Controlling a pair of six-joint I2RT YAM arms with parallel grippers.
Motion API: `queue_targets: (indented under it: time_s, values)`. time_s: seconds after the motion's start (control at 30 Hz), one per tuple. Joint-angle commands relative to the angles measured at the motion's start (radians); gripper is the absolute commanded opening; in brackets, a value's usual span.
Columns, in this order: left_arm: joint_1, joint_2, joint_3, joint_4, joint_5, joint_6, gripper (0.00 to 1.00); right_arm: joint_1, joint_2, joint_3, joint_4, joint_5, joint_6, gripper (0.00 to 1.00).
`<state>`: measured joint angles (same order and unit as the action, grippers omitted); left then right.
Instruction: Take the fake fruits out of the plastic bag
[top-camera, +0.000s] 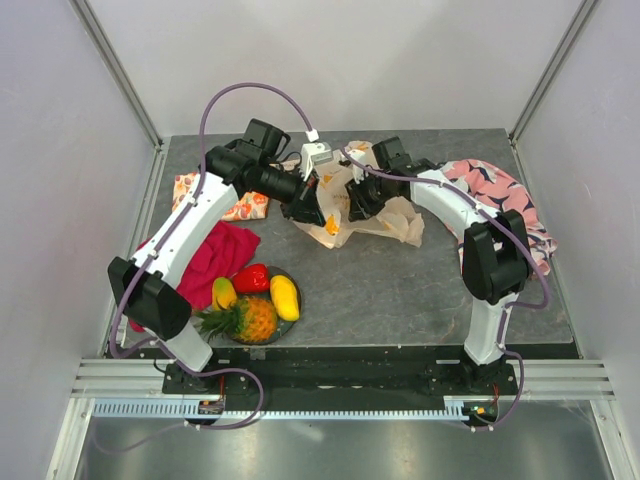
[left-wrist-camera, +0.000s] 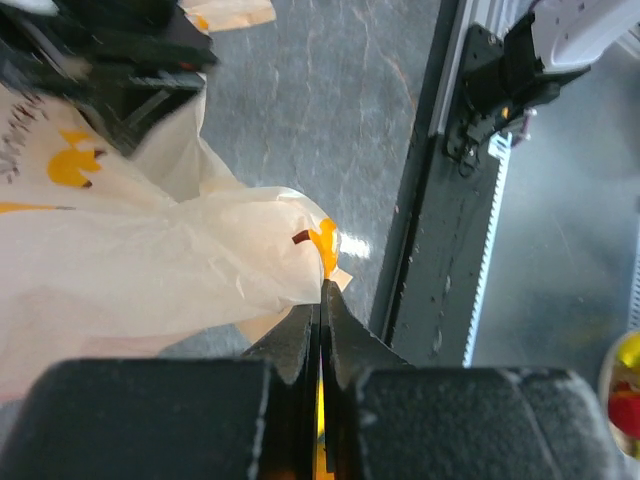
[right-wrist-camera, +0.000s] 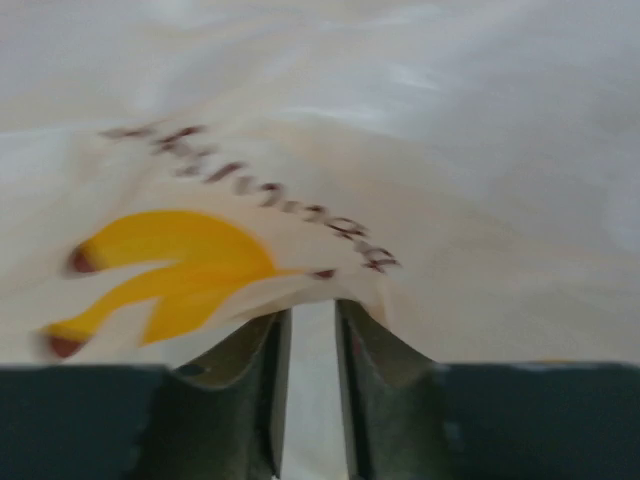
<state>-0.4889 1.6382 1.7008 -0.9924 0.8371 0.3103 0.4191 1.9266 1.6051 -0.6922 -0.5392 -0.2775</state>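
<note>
One pinch: your left gripper (left-wrist-camera: 320, 300) clamps the plastic bag (top-camera: 398, 218) at mid-table, jaws pressed on its film, while your right gripper is opening; the fake fruits (top-camera: 255, 300) lie on a front-left plate (top-camera: 289, 327).

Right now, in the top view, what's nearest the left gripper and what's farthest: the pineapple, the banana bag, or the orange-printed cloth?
1. plastic bag, pinched between the jaws of the left gripper.
2. orange-printed cloth, just to its left.
3. pineapple, at the near edge with the other fruits.
</note>
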Motion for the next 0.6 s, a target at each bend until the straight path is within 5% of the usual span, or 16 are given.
queue_targets:
  time_s: [0.0, 0.23, 0.37, 0.57]
  values:
    - [0.045, 0.037, 0.109, -0.179, 0.051, 0.105, 0.02, -0.013, -0.015, -0.054, 0.441, 0.157, 0.179, 0.38]
    - [0.107, 0.083, 0.192, -0.304, 0.069, 0.158, 0.01, -0.014, 0.119, -0.013, 0.660, 0.064, 0.331, 0.67]
    - [0.108, 0.091, 0.188, -0.298, 0.080, 0.147, 0.02, -0.009, 0.233, 0.085, 0.705, 0.077, 0.434, 0.98]
    - [0.102, 0.112, 0.224, -0.293, 0.100, 0.138, 0.02, -0.005, 0.367, 0.242, 0.665, 0.134, 0.509, 0.98]
